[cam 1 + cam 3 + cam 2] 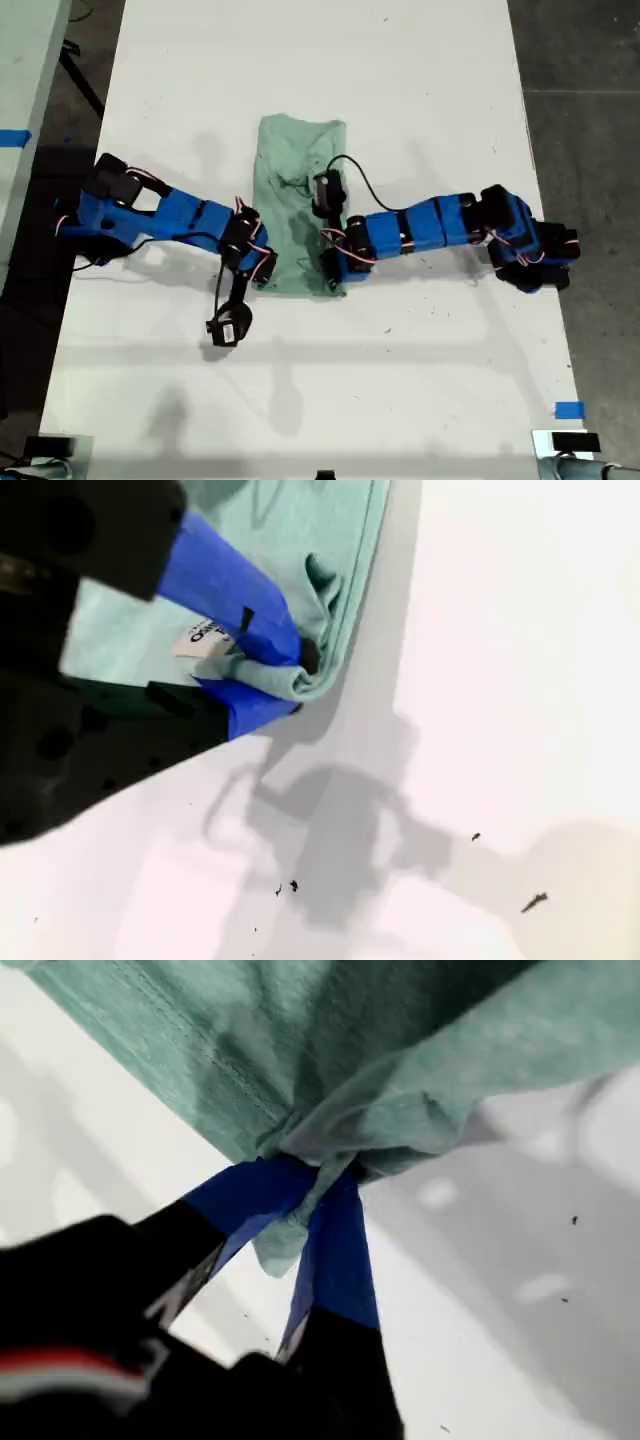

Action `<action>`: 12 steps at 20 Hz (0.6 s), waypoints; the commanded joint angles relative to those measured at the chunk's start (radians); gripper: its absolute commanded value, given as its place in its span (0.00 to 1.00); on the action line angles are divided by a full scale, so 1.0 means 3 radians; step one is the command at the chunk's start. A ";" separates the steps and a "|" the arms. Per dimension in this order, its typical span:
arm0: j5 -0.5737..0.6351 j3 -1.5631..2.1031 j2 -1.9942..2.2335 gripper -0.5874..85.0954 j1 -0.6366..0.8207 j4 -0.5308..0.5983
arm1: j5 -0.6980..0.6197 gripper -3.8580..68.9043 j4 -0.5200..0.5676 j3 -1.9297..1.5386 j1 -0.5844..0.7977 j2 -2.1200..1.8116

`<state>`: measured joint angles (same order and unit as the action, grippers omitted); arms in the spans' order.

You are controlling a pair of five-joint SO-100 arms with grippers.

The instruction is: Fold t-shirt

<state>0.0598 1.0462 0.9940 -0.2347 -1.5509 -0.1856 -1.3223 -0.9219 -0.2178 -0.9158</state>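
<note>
The pale mint-green t-shirt (295,165) lies on the white table (420,80) folded into a narrow upright strip. At the strip's near corner on the exterior view's left, my first gripper (262,272) is shut on a bunched bit of the cloth. In the first wrist view the t-shirt (300,1040) hangs gathered between the blue-taped fingertips of my first gripper (318,1175). My second gripper (330,272) is shut on the near corner on the exterior view's right. Seen from its wrist, my second gripper (290,675) pinches the rolled edge of the t-shirt (325,535).
Both blue arms reach in from the table's sides in the exterior view. Dark floor runs along both long edges. A blue tape mark (568,410) sits near the table's near corner on the exterior view's right. Bare white tabletop lies in front of the shirt.
</note>
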 commanded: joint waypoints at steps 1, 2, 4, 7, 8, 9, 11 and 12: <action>0.0082 -0.0440 0.0072 0.01 -0.0235 -0.0343 | 0.0051 0.04 -0.0230 0.0061 -0.0199 -0.0419; 0.0087 -0.0506 0.0118 0.01 -0.0286 -0.0389 | 0.0072 0.04 -0.0245 0.0066 -0.0245 -0.0501; 0.0107 -0.0542 0.0291 0.01 -0.0363 -0.0404 | 0.0112 0.04 -0.0245 0.0107 -0.0327 -0.0706; 0.0199 -0.0573 0.0511 0.01 -0.0445 -0.0358 | 0.0102 0.04 -0.0153 0.0112 -0.0363 -0.0910; 0.0312 -0.0588 0.0552 0.01 -0.0450 -0.0302 | 0.0036 0.04 -0.0061 0.0112 -0.0302 -0.0910; 0.0348 -0.0603 0.0573 0.01 -0.0419 -0.0302 | -0.0026 0.04 0.0020 0.0112 -0.0220 -0.0890; 0.0450 -0.0573 0.0670 0.01 -0.0276 -0.0343 | -0.0194 0.04 0.0092 0.0102 0.0000 -0.0879; 0.0527 -0.0542 0.0731 0.01 -0.0179 -0.0368 | -0.0281 0.04 0.0092 0.0102 0.0123 -0.0879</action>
<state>0.1810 0.9235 1.1137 -0.3206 -1.6444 -0.2209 -1.3208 -0.9235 -0.2500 -1.0953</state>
